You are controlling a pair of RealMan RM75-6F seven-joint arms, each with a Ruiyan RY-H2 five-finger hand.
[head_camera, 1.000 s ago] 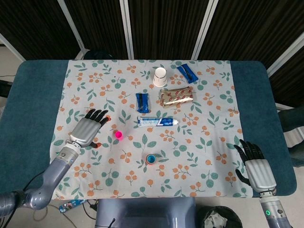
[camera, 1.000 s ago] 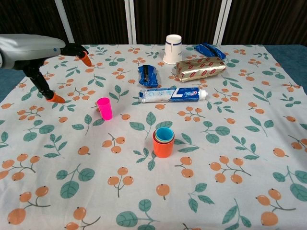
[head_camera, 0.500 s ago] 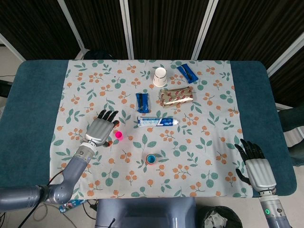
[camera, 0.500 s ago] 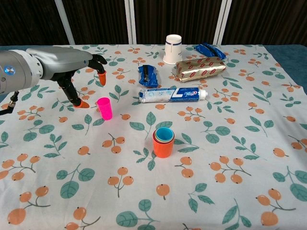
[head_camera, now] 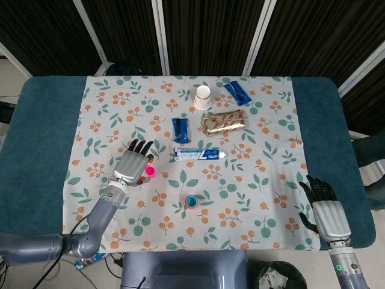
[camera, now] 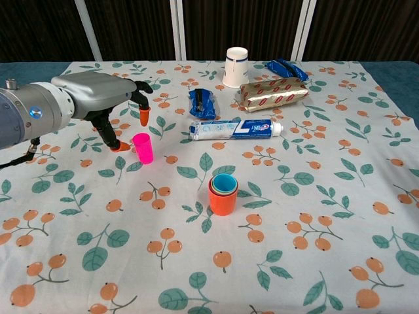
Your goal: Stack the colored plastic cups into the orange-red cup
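- the table with its floral leaf-and-berry cloth [camera: 314, 275] takes up the whole scene; clutter sits along the far side, the cups nearer the middle
- the robot's left hand [camera: 98, 98], silver-backed with orange fingertips, hovers right beside the pink cup; its fingers [camera: 144, 116] are spread apart and curve down, holding nothing; the thumb tip sits just left of the cup, the other fingers above and behind it; can't tell if anything actually touches the cup
- the right hand [head_camera: 328, 214] hovers at the near right edge of the table, well apart from everything; fingers look loosely apart and empty
- far-side stuff: a white-and-blue toothpaste tube [camera: 234, 129], a gold foil snack pack [camera: 272, 93], two blue wrapped packets, an upside-down white paper cup [camera: 236, 67]; none of it matters here
- the orange-red plastic cup [camera: 222, 199] stands upright mid-table with a yellow-green and a blue cup already nested inside
- the small pink plastic cup [camera: 143, 148] stands upright, alone, to the left of the stack and a bit further back
- looks like the pink one is the last cup left, so the step in hand is reaching to grab it; next the left hand probably needs to close thumb and fingers around the rim without tipping it, lift, carry it over to the stack and drop it into the blue cup
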